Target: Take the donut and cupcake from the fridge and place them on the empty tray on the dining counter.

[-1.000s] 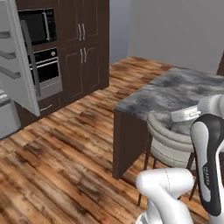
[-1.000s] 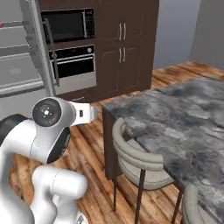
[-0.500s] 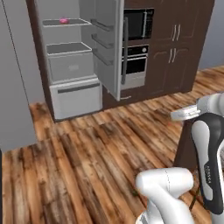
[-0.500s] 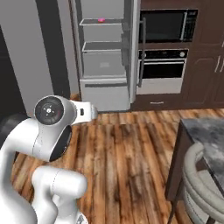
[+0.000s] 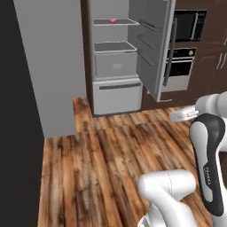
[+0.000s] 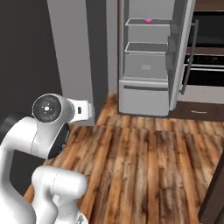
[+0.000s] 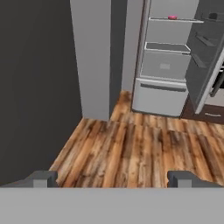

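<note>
The fridge stands some way ahead with its door swung open to the right. On its top inner shelf lies the pink-iced donut. The cupcake and the tray are out of view; only the dark side of the dining counter shows at the right edge. My gripper is open with nothing between its fingertips. It hangs over the wooden floor, well short of the fridge and pointing toward it.
A light-grey wall panel and a dark wall stand left of the fridge. Dark cabinets with a built-in oven and a microwave are to its right, behind the open door. Wooden floor lies between me and the fridge.
The whole picture has swung: the base has turned away from the marble counter and chairs, and the open fridge has come to the middle ahead. The gripper stays open.
</note>
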Controlling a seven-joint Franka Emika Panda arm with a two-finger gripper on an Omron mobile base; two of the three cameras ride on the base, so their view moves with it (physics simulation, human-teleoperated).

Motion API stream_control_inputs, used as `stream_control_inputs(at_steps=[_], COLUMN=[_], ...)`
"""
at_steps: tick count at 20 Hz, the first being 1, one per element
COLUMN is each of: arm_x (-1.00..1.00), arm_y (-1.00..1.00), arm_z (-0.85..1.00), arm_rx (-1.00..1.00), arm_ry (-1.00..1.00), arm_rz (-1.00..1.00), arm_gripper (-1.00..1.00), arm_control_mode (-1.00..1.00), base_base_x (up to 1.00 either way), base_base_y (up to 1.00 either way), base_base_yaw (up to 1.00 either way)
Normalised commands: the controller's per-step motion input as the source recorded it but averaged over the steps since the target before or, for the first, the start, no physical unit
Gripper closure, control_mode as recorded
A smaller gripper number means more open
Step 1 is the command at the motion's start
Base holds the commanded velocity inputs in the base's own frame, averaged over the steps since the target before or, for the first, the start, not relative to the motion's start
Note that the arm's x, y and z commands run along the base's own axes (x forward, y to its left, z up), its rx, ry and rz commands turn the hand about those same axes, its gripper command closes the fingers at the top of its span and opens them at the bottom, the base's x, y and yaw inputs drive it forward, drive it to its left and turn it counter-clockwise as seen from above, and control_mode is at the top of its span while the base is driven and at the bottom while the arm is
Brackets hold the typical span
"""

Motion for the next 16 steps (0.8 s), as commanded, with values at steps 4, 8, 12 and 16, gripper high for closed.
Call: stream_control_inputs(at_steps=[4, 8, 12, 16], arm_x=[0.00, 0.00, 0.00, 0.00], arm_y=[0.00, 0.00, 0.00, 0.00], arm_z=[0.00, 0.00, 0.00, 0.00], arm_rx=[0.00, 0.00, 0.00, 0.00], arm_ry=[0.00, 0.00, 0.00, 0.00], arm_rz=[0.00, 0.00, 0.00, 0.00], arm_gripper=[-1.00, -1.00, -1.00, -1.00], arm_control_mode=[1.00, 1.00, 1.00, 1.00], base_base_x=[0.63, 0.96, 0.89, 0.40], base_base_y=[-0.18, -0.20, -0.46, -0.74], base_base_yaw=[0.00, 0.00, 0.00, 0.01])
